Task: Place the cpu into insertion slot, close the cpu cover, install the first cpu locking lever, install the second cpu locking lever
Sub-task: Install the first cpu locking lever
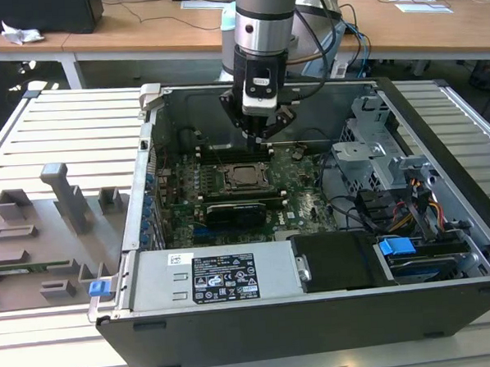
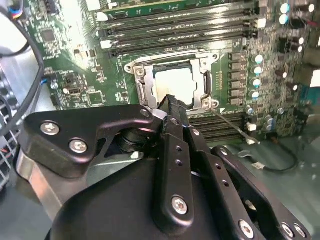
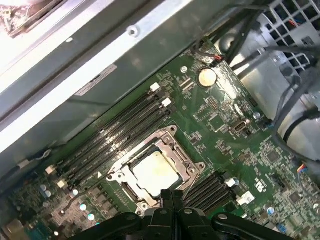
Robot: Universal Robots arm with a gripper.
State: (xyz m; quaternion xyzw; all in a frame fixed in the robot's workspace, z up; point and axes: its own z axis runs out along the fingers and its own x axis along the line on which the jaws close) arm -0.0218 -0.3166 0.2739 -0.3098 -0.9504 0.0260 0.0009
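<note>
cpu (image 3: 154,172) seated on motherboard (image 3: 220,115), tool (image 3: 173,196) close above

Pale silvery cpu (image 3: 154,172) flat in insertion slot (image 3: 131,189), under closed silvery cpu cover (image 3: 186,159).

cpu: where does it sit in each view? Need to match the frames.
Exterior view: cpu mid-motherboard, in the picture just under the pincer.
Second wrist view: cpu in the window of the cpu cover, just beyond the pincer.
First wrist view: cpu in the same window, close to the pincer.
Shared landmark: the long memory slots beside the socket.
</note>
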